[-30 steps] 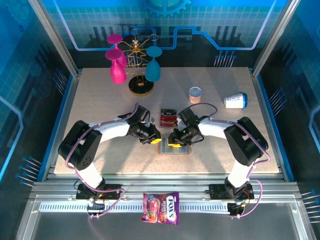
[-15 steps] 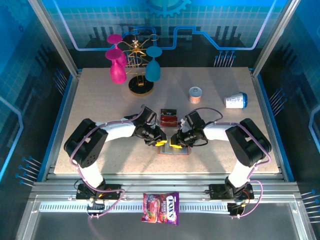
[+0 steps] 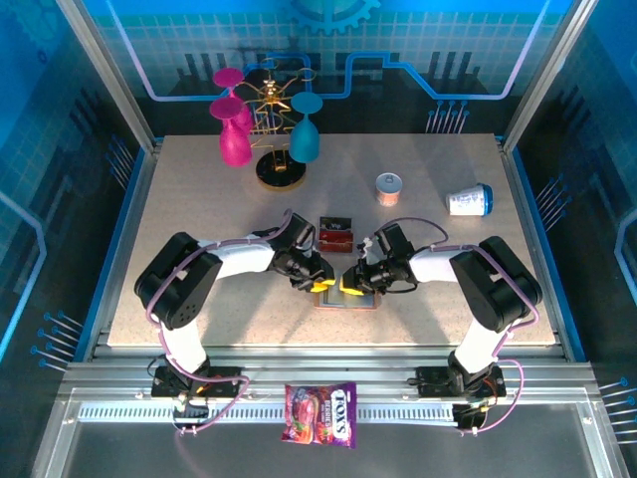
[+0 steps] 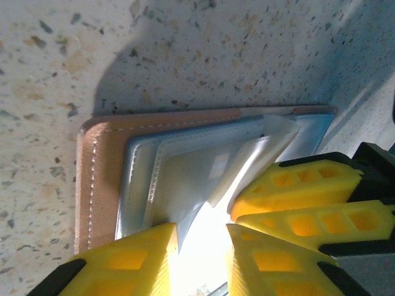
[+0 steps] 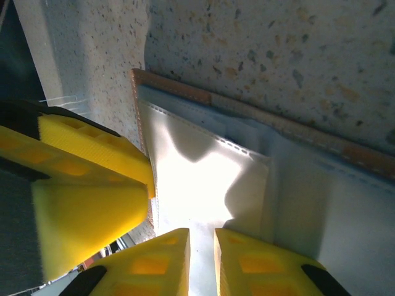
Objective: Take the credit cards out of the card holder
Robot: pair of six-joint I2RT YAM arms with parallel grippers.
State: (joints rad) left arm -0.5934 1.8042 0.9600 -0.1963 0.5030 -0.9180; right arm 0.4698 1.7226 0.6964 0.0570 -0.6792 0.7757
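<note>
- Card holder [image 3: 362,300], a small flat folding wallet with a tan-brown leather-like outside and grey-blue pockets: from overhead it lies open on the speckled beige table [image 3: 199,219], between the two arms.
- Just beyond the card holder lie the credit cards [image 3: 336,235], thin plastic rectangles in black and red. They are flat on the table and apart from it.
- Also from overhead, the left gripper [image 3: 320,286] is down at the card holder's left end. The right gripper [image 3: 349,289] is over its middle, and the two sets of yellow tips are close together.
- From the left wrist, the card holder shows its stitched tan edge, with a clear plastic sleeve [image 4: 247,157] raised off the pockets. The left gripper's fingers [image 4: 123,265] stand a little apart over the pocket face, with nothing clamped between them. The right gripper's tips reach in at the sleeve's edge, nearly together.
- From the right wrist, the right gripper's fingers [image 5: 259,262] leave only a narrow slit above the shiny pocket of the card holder. I cannot tell whether they pinch the sleeve or a card edge.
- My reading is that this is the search through the pockets for a remaining card. The pockets I can see look pale, so I cannot say whether one is left inside.
- Next, I would want the left gripper to pin the card holder flat while the right one pulls outward along the pocket mouth. If it pulls upward instead, the whole card holder may come up with it.
</note>
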